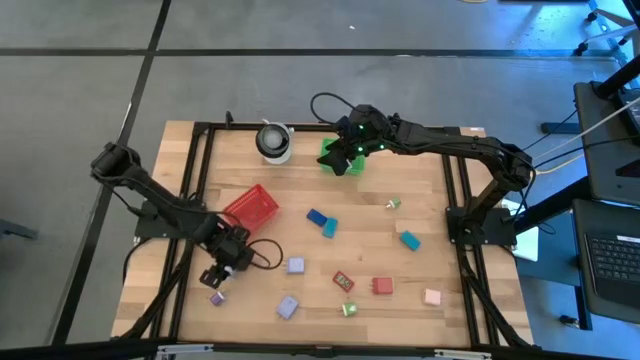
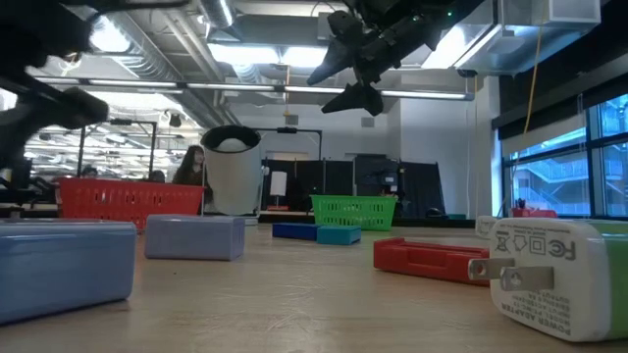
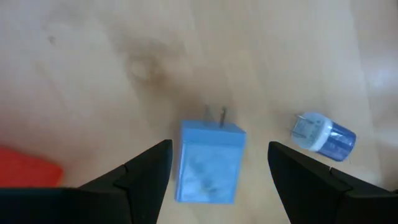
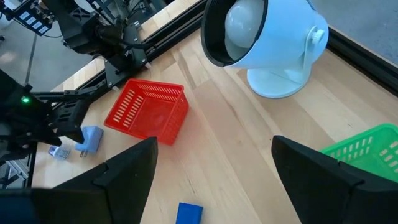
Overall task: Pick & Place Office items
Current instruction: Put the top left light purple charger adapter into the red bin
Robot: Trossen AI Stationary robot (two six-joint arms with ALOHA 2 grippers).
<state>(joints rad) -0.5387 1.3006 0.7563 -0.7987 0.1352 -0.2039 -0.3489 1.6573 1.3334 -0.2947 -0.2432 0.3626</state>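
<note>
- I see the bench (image 1: 330,250), bare wood in a dark frame, carrying everything.
- My right arm reaches across the far edge. Its gripper (image 1: 345,160) hangs above the green basket (image 1: 330,152), well off the wood in the low view; the jaws stand wide open with nothing between them.
- My left arm comes in along the near left side. Its gripper (image 1: 216,276) points down at the bench near that corner, jaws part open and holding nothing.
- A white lamp (image 1: 274,142) stands at the far edge, left of the green basket.
- The red basket (image 1: 252,207) sits left of centre, just beyond the left gripper.
- The office items lie loose over the near half of the bench, none in either basket.
- Between the left jaws, in the left wrist view, a blue plug block (image 3: 209,162) lies flat on the wood, prongs away from the camera, touching neither finger.
- Just beside it lies a small plug (image 3: 323,134), white and blue; the high view shows it as a lavender piece (image 1: 217,298) under the left gripper.
- Two lavender blocks (image 1: 295,265) and (image 1: 287,307) lie right of the left gripper.
- A blue block (image 1: 316,216) and a teal block (image 1: 329,228) lie touching near the middle; another teal piece (image 1: 409,240) is further right.
- Near the front are two red pieces (image 1: 343,281) and (image 1: 382,286), a pink one (image 1: 432,296) and a green one (image 1: 349,309).
</note>
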